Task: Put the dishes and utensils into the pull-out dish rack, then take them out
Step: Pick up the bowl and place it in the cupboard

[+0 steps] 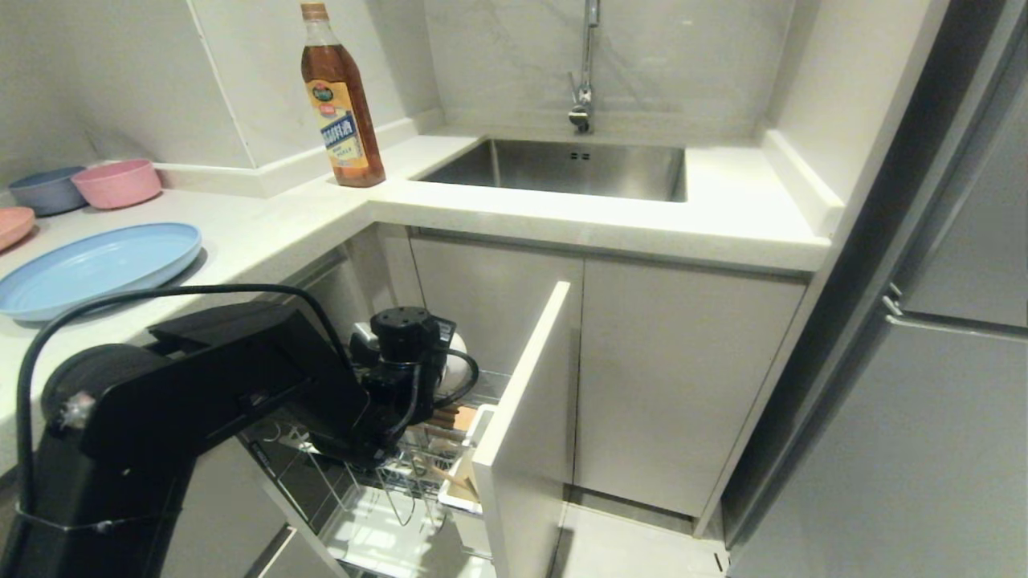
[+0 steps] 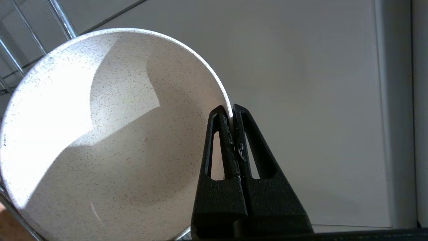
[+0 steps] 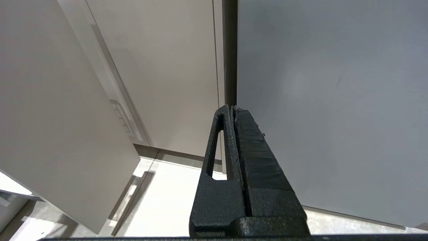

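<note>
In the left wrist view my left gripper [image 2: 231,112] is shut on the rim of the speckled white bowl [image 2: 100,134], which stands on edge against the chrome wires [image 2: 62,18] of the pull-out dish rack. From the head, my left arm reaches down into the rack [image 1: 377,490] behind its white front panel [image 1: 522,417]; the wrist hides the fingers and most of the bowl [image 1: 456,368]. A thin wooden stick, seemingly a chopstick [image 1: 451,478], leans in the white holder by the panel. The light-blue plate [image 1: 96,265] lies on the counter at left. My right gripper [image 3: 232,108] is shut on nothing.
A brown bottle [image 1: 341,96] stands on the counter beside the steel sink [image 1: 562,164] and faucet [image 1: 585,80]. A pink bowl [image 1: 119,183], a grey-blue bowl [image 1: 48,189] and a pink plate [image 1: 12,225] sit at far left. A grey fridge [image 1: 948,361] fills the right.
</note>
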